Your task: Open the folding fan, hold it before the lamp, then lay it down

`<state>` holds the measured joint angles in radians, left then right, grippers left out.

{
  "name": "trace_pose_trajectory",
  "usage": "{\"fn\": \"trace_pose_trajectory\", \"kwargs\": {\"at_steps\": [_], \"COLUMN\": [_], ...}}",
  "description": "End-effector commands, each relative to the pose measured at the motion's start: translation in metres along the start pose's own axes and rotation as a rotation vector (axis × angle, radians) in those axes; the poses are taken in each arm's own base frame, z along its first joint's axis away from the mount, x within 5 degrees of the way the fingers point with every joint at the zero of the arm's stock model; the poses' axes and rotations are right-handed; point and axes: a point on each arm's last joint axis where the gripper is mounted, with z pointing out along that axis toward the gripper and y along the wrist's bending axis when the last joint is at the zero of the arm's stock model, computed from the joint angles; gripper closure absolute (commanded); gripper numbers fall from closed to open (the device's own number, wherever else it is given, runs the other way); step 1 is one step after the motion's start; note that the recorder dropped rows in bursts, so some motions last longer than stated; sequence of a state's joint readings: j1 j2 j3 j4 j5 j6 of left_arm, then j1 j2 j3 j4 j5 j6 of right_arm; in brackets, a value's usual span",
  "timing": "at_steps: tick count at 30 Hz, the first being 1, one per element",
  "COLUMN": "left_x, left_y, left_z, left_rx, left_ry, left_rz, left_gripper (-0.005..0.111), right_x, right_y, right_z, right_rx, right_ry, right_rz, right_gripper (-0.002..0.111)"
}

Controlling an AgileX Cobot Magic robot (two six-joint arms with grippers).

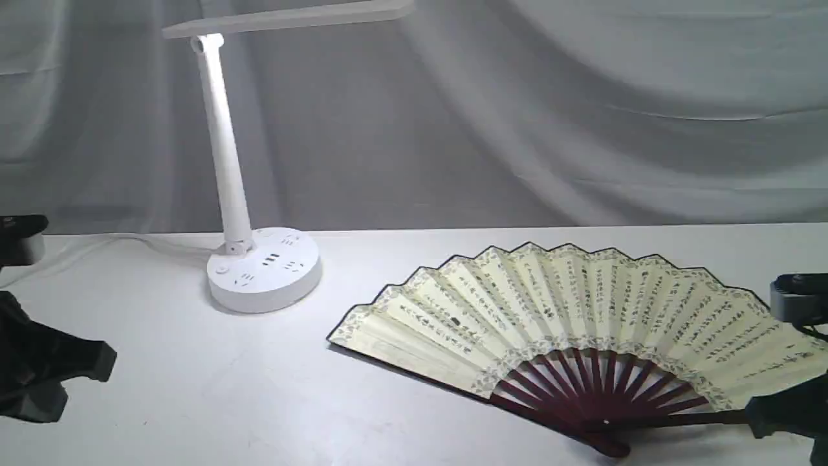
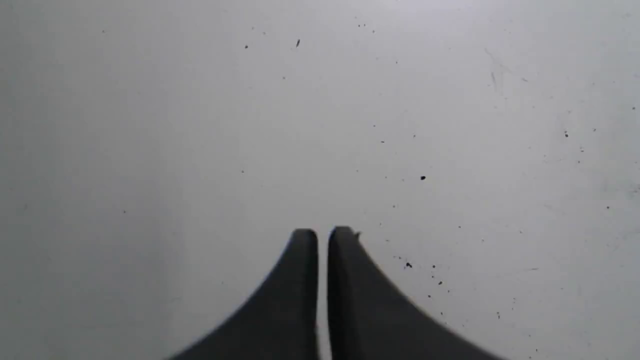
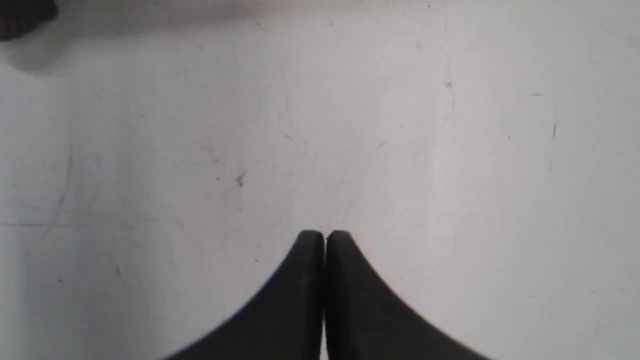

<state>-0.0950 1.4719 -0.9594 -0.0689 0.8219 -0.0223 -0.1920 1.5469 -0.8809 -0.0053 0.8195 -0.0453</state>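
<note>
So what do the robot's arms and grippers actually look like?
Mostly matte black. The left gripper and right gripper each have two smooth fingers, broad at the base and curving in to narrow rounded tips. In the exterior view the left arm is a black angular casing; the right arm is black with a grey-blue block above. No markings visible.

The right pincer (image 3: 325, 237) hangs closed over the table (image 3: 400, 150).

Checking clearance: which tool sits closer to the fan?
The right tool, at the right edge of the fan; the left tool sits far off, past the lamp.
</note>
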Motion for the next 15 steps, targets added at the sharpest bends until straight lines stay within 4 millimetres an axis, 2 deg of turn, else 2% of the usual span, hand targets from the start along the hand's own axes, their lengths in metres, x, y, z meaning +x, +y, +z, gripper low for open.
{"fn": "trace_pose_trajectory", "kwargs": {"at_steps": [1, 6, 15], "left_x": [-0.003, 0.0, 0.022], "left_y": [0.0, 0.0, -0.002], "left_z": [-0.014, -0.038, -0.11], "left_rx": [-0.001, -0.005, 0.011], "left_ry": [-0.034, -0.123, -0.386], "left_rz": [0.009, 0.02, 0.029], "left_gripper": [0.107, 0.107, 0.107], "right_x": [-0.001, 0.006, 0.04], "right_y": [-0.002, -0.001, 0.0], "right_z": [-0.019, -0.052, -0.13], "right_rx": [0.013, 0.012, 0.026], "right_ry": [-0.086, -0.215, -0.536], "right_rz": [0.0, 0.027, 0.02], "right_gripper": [0.108, 0.108, 0.108]}}
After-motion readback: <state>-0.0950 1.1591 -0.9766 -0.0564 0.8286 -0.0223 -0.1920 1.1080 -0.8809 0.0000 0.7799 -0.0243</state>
